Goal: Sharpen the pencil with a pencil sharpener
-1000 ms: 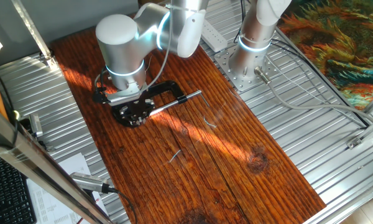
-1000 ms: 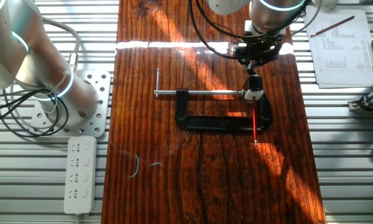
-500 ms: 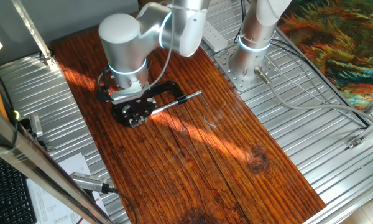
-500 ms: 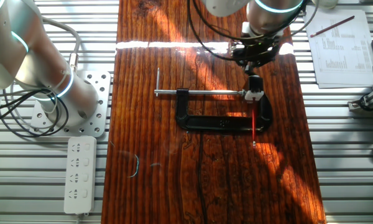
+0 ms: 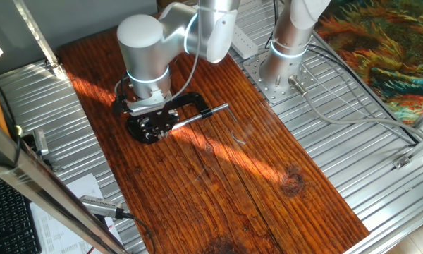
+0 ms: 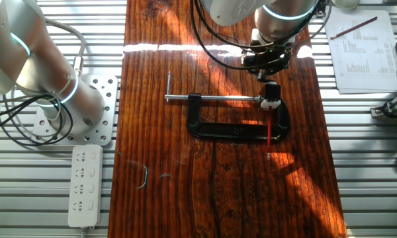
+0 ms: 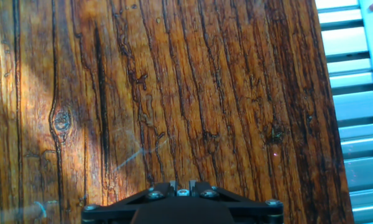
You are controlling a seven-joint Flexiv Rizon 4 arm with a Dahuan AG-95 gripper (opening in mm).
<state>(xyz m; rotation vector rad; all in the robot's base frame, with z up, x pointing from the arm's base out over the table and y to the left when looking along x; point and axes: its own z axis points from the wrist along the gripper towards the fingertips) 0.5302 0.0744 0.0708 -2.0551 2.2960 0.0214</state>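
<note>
The pencil (image 6: 269,137) is seen held above the wooden table (image 6: 172,198) in the other fixed view, its long axis running near to far. Its near end juts out over bare wood just past the clamp (image 6: 238,129); the shaft crosses over the clamp's black frame. Its far end meets the sharpener (image 6: 271,89), a small black lump with a pale spot, held at the tip of the clamp's silver rod (image 6: 212,99). Just beyond the sharpener the gripper (image 6: 270,63) is seen; whether its fingers are parted or closed cannot be told.
</note>
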